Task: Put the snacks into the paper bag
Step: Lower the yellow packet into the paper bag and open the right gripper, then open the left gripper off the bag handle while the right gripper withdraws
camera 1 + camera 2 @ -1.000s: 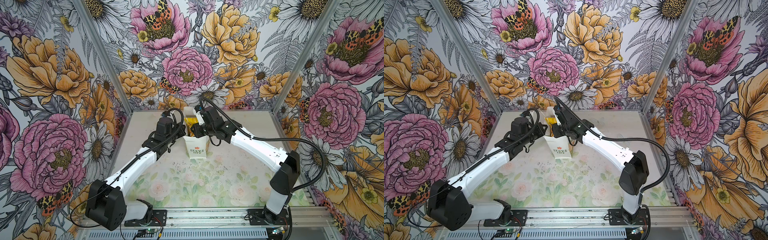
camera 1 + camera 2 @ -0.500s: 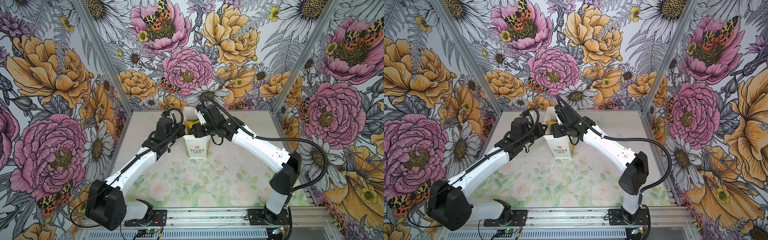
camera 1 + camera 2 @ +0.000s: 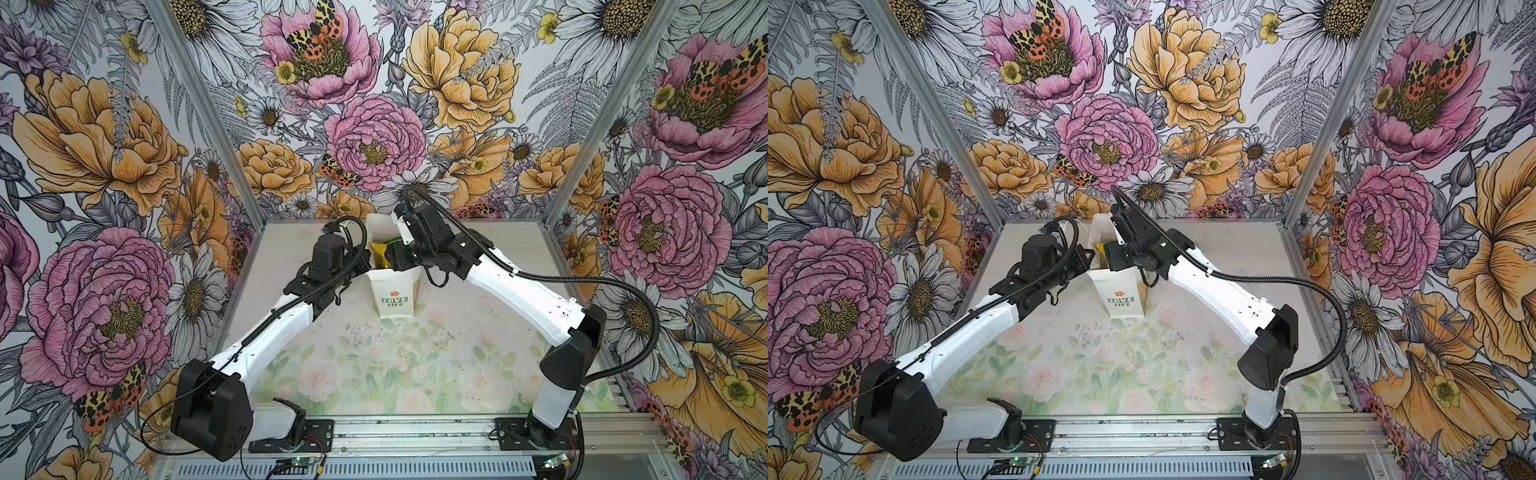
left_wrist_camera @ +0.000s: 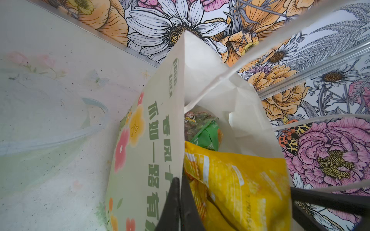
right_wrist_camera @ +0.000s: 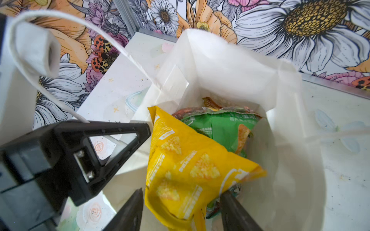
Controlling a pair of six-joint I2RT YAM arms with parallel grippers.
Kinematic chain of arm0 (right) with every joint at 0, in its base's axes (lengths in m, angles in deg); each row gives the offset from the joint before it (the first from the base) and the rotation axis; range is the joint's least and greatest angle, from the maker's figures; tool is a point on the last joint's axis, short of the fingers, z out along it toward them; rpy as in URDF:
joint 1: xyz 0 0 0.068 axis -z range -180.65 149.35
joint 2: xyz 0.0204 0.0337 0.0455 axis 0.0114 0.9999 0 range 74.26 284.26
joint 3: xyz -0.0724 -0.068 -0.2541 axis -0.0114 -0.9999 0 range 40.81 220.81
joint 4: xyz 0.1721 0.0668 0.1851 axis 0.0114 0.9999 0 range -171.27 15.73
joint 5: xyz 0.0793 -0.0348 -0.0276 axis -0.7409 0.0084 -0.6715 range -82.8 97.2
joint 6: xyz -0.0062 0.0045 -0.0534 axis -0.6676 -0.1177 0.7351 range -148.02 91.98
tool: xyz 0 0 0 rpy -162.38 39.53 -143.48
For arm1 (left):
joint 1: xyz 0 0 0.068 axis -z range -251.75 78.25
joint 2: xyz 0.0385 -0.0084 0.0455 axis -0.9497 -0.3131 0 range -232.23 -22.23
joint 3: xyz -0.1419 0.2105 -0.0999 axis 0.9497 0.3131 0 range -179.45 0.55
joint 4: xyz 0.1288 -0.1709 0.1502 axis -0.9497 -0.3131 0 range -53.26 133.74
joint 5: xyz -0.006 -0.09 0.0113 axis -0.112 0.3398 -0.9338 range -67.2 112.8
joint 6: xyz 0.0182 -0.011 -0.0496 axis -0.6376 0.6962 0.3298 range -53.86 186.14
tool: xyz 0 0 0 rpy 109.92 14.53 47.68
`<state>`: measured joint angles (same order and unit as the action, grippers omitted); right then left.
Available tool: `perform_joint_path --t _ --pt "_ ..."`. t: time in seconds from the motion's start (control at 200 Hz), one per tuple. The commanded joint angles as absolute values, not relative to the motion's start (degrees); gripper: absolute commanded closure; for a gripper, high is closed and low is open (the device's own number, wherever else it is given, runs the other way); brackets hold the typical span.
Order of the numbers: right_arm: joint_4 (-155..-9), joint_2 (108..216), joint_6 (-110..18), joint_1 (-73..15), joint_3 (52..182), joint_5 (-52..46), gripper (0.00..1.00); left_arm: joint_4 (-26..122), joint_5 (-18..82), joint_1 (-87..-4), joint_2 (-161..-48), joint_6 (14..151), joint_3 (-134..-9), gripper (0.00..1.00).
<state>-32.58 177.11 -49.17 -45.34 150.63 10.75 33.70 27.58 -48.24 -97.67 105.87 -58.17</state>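
The white paper bag (image 3: 395,297) (image 3: 1121,299) stands upright at the middle back of the table, "LOVE LIFE" side toward the front. My left gripper (image 4: 179,180) (image 3: 365,262) is shut on the rim of its printed wide wall (image 4: 160,120), holding the mouth wide. My right gripper (image 5: 182,192) (image 3: 388,255) hovers over the mouth, jaws open. A yellow snack packet (image 5: 190,164) (image 4: 240,180) lies loosely between them, inside the bag. Beneath it are a green packet (image 5: 220,124) (image 4: 208,136) and a teal one (image 5: 212,210).
A white cord handle (image 5: 80,30) arcs from the bag (image 5: 220,66) past my left gripper's finger (image 5: 120,140). Another cord (image 4: 260,50) crosses the left wrist view. The floral back wall (image 3: 374,145) stands just behind the bag. The table (image 3: 374,374) has a pale flower print.
My right gripper's jaws have spread apart over the bag's mouth, letting go of the yellow packet, which now rests in the bag. The left gripper has kept its hold on the rim.
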Motion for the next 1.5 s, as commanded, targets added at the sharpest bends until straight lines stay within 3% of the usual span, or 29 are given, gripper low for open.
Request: perform_joint_path --t 0.0,0.35,0.771,1.496 --pt "-32.93 174.1 -47.93 -45.74 153.95 12.03 0.37 36.18 27.6 -48.11 -95.97 105.69 -58.86 1.0" --pt "-33.02 175.69 -49.65 -45.76 155.91 7.18 0.38 36.01 27.77 -47.91 -96.21 105.6 -59.04 1.0" --pt "-33.01 180.65 -51.6 -45.74 156.78 2.43 0.38 35.92 27.55 -47.85 -94.53 105.15 -58.87 0.73" --pt "-32.93 185.79 -57.22 -41.41 155.21 -3.89 0.41 34.95 26.23 -49.59 -87.56 104.9 -56.41 0.67"
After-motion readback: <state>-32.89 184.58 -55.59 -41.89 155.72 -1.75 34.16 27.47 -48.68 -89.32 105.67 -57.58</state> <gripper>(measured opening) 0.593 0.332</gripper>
